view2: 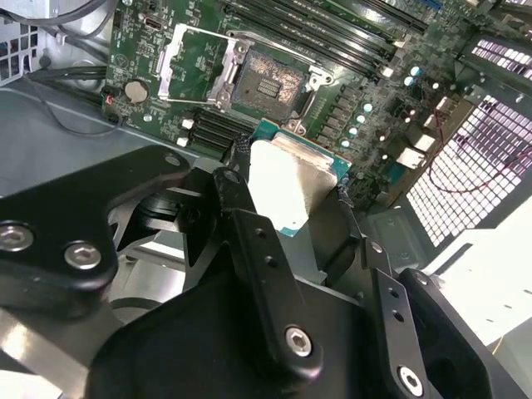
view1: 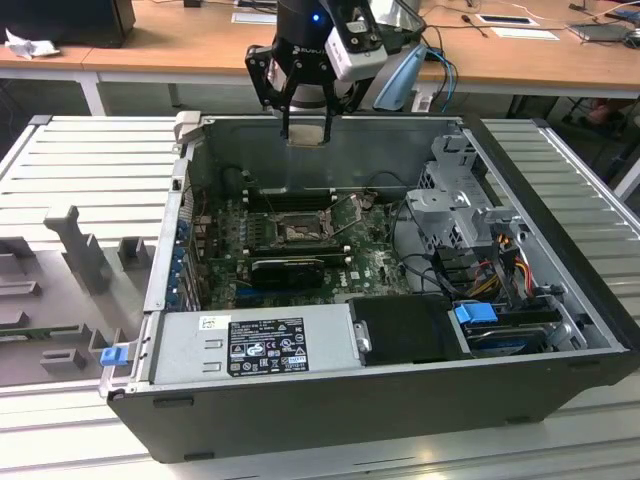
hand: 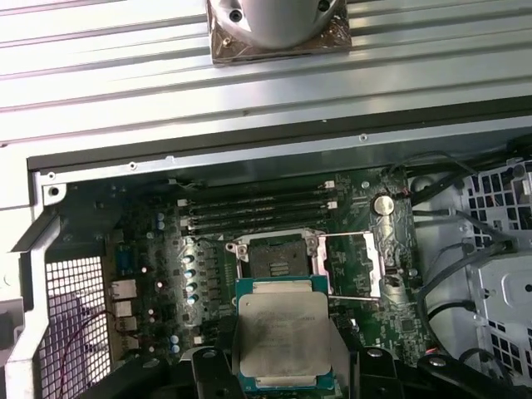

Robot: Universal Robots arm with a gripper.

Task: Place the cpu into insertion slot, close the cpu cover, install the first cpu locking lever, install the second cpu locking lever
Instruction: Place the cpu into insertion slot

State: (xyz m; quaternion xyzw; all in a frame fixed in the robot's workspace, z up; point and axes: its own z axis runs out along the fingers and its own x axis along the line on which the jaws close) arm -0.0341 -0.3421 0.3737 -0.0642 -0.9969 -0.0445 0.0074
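Observation:
My gripper [view1: 305, 130] hangs over the motherboard in the open computer case, shut on the cpu [view1: 305, 139], a flat pale square. In both wrist views the cpu [view2: 291, 187] [hand: 283, 337] sits flat between the black fingers [view2: 241, 208], metal top up, with a teal edge showing. Below it on the green motherboard lies the insertion slot [view1: 298, 233] [view2: 270, 83] [hand: 274, 258], its brownish contact field bare. The cpu cover [view2: 169, 58] [hand: 376, 264] is swung open and lies beside the slot.
A grey power supply [view1: 255, 345] fills the case's near side. A drive cage with cables [view1: 470, 225] stands at the exterior view's right. A long black card [view1: 288, 268] and the memory slots [hand: 258, 208] flank the socket. A grey moulded tray [view1: 60, 290] lies outside the case.

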